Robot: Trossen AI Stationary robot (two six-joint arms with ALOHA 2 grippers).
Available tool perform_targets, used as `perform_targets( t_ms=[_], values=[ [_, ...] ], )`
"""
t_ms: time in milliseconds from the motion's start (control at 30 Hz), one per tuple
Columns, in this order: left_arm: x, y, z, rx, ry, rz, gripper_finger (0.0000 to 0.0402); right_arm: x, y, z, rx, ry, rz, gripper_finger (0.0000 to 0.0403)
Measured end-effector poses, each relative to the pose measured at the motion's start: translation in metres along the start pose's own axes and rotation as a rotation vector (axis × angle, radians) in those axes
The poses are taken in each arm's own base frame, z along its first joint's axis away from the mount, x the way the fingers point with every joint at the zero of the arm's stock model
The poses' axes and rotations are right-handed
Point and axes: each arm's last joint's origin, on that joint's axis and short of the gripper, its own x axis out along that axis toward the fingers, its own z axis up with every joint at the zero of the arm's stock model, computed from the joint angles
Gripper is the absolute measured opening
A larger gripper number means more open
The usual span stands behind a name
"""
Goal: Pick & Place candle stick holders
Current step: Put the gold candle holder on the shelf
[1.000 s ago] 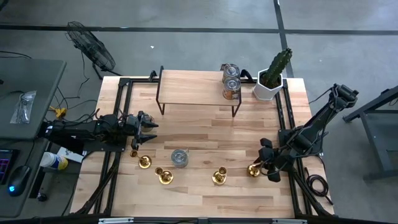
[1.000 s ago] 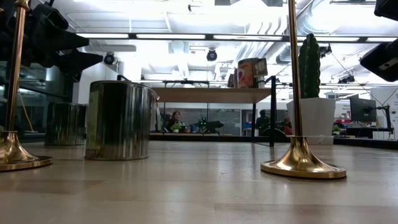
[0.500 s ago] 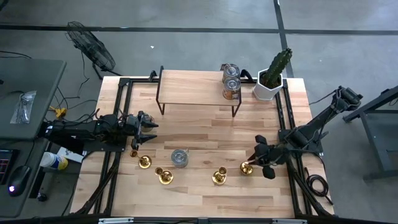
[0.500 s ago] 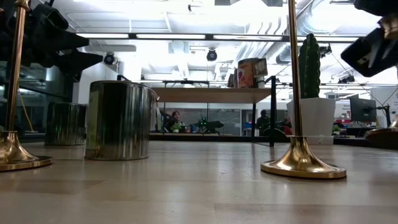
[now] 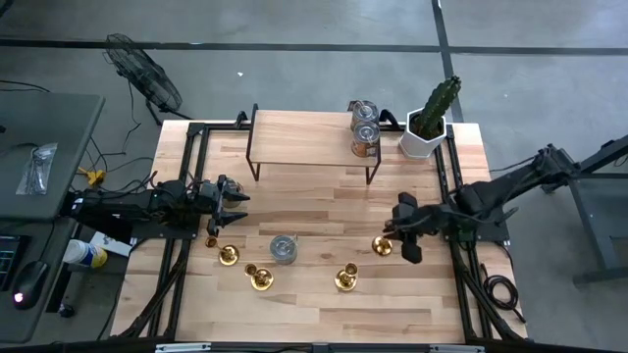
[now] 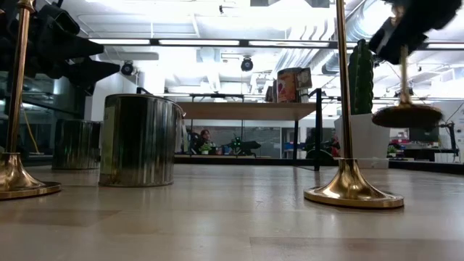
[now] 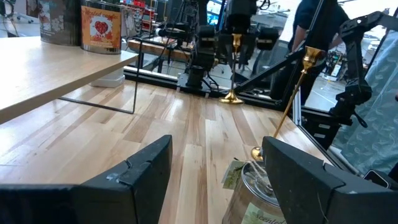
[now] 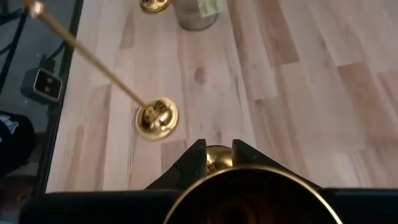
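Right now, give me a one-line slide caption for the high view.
Right gripper carries one candle stick holder above the table; three more stand near a tin can, left gripper open.

Hardly any writing is showing legibly. In the left wrist view, a tin can [image 7: 101,27] on the wooden shelf [image 7: 56,68], up and off to one side ahead of the left hand [image 7: 214,180], is carrying a label with a red heart and a line of script above it; the script is too small to read. Just in front of that hand, another tin can [image 7: 255,199] is wearing a label with cursive lettering near its lower edge, cut off and not readable. No brand, number or sign is showing clearly enough to read in the high, low or right wrist views.
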Motion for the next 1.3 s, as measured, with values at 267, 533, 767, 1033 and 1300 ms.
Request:
perform_targets(
  t_ms=[267,533,767,1033,1300],
  values=[
    [0.000,0.000,0.000,0.000,0.000,0.000,0.0243,0.002,-0.010,0.045,0.057,-0.028,-0.031,0.0061],
    [0.000,0.000,0.000,0.000,0.000,0.000,0.0243,-0.005,-0.023,0.087,0.104,-0.056,-0.117,0.0061],
    [0.000,0.000,0.000,0.000,0.000,0.000,0.0243,-0.001,-0.031,0.120,0.152,-0.066,-0.164,0.0061],
    [0.000,0.000,0.000,0.000,0.000,0.000,0.0243,0.008,-0.038,0.154,0.194,-0.099,-0.188,0.0061],
    [0.000,0.000,0.000,0.000,0.000,0.001,0.0243,0.018,-0.040,0.179,0.216,-0.126,-0.202,0.0061]
  ],
)
